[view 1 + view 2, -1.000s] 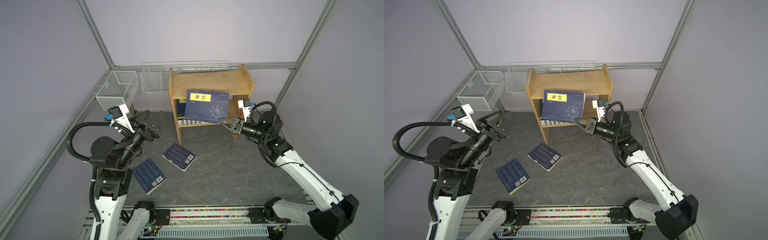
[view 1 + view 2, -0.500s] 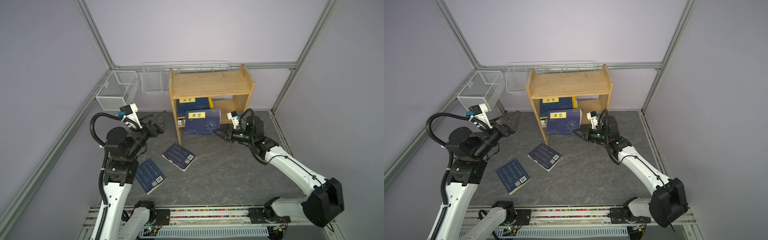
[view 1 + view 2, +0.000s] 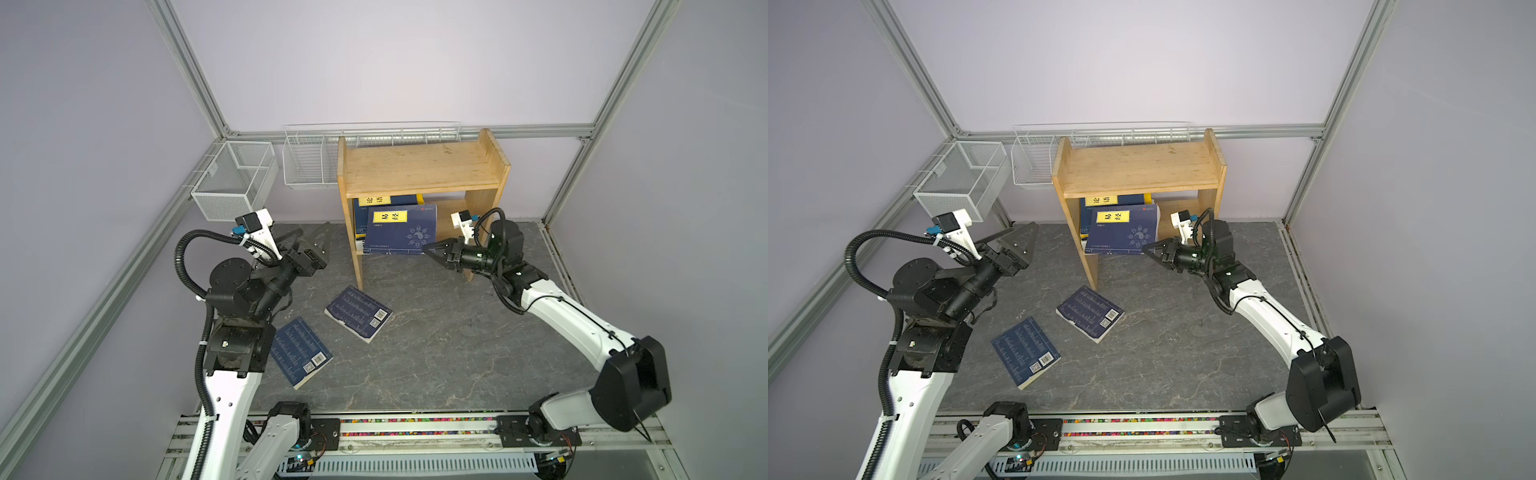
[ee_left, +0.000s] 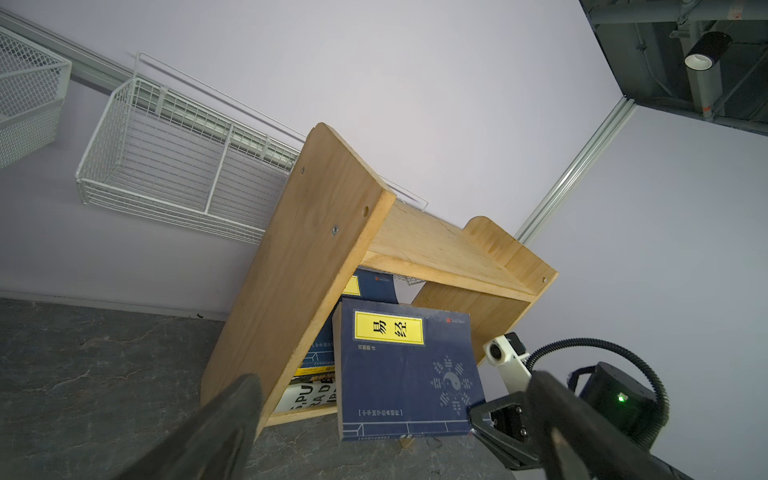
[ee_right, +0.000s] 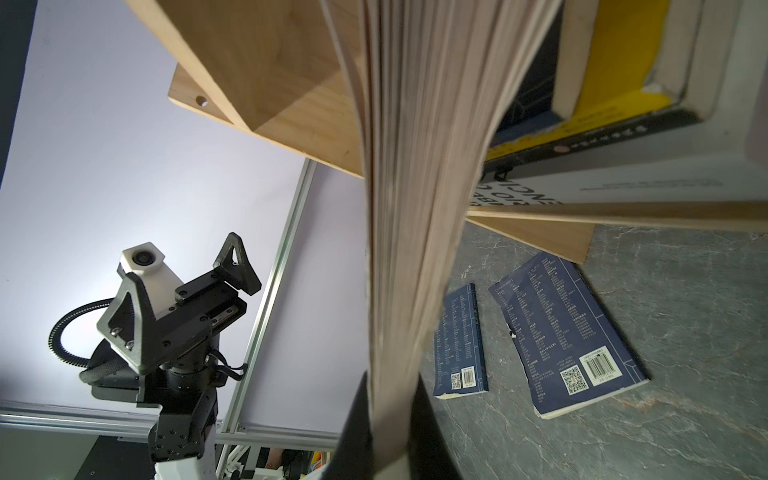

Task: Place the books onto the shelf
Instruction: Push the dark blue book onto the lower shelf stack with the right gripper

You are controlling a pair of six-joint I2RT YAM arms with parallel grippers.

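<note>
Your right gripper (image 3: 430,249) is clamped tight on the lower corner of a navy book with a yellow label (image 3: 401,228). Your left gripper (image 3: 309,240) is spread as wide as it goes and holds nothing, raised off the left side panel of the shelf (image 3: 419,166). Working outward from your base, 2 navy books lie flat, back covers up, on the grey mat (image 3: 436,332) in front of the shelf. The nearer floor book (image 3: 300,351) sits well out from the shelf's left leg and the farther floor book (image 3: 358,312) just short of that leg; neither gripper touches them. Next comes the held book, upright with its cover facing you at the front of the shelf's lower tier. Its bottom edge hangs ahead of the lower board, so I judge it not yet seated. Behind it, inside that tier, at least 3 are in place: another navy book (image 3: 374,200), a yellow book (image 5: 615,95) and a thick white book (image 4: 309,397) lying flat. The shelf's top board carries nothing, and wire baskets (image 3: 309,166) hang behind the shelf. You look a little past halfway: 1 book to push in, 2 to collect. Both floor books lie well apart from your right gripper and nearer your left gripper, which hangs above and beside them.
</note>
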